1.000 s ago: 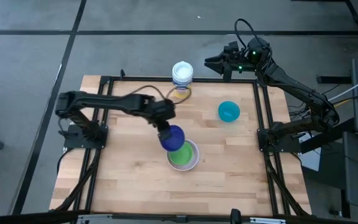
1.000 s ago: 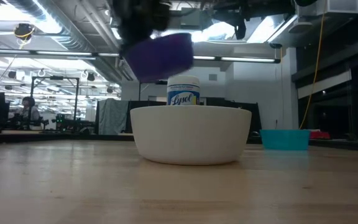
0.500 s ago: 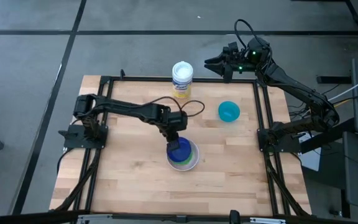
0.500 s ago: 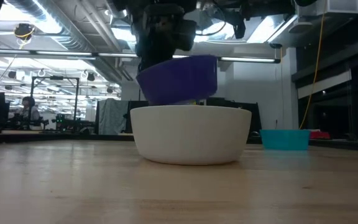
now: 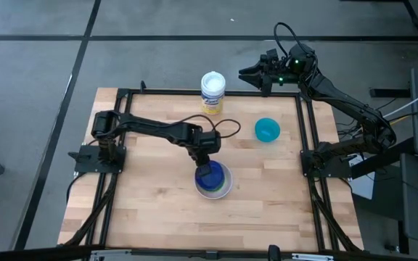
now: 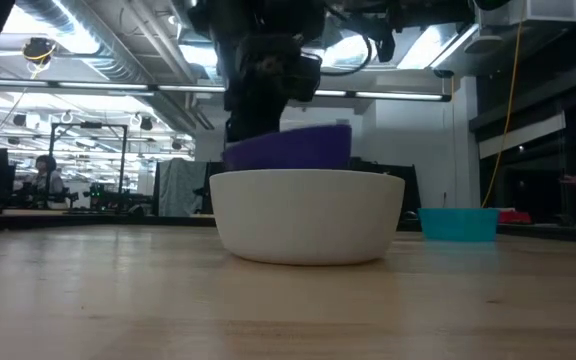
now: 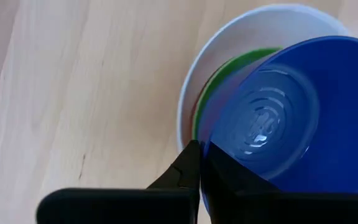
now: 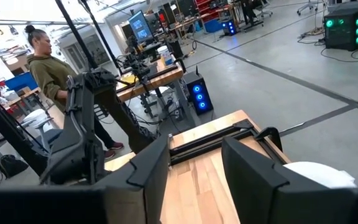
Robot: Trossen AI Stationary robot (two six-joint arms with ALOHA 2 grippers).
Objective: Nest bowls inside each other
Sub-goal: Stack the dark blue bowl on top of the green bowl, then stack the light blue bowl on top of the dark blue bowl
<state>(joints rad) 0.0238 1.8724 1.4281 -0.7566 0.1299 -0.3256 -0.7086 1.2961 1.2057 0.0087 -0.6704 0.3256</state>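
Dark blue round plastic bowl [image 5: 212, 176] sits partly inside the large white plastic bowl [image 5: 226, 190], over a green bowl [image 7: 221, 71], just past the wooden tabletop's [image 5: 151, 203] centre toward five o'clock. Left hand [image 5: 207, 168] pinches its rim. Right hand [image 5: 242, 72], fingers parted, empty, hangs at one o'clock.

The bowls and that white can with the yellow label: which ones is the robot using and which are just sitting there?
Part of the job:
- dark blue bowl, held by the left gripper
- green bowl
- white bowl
- teal bowl, waiting alone

Just sitting there:
- white canister
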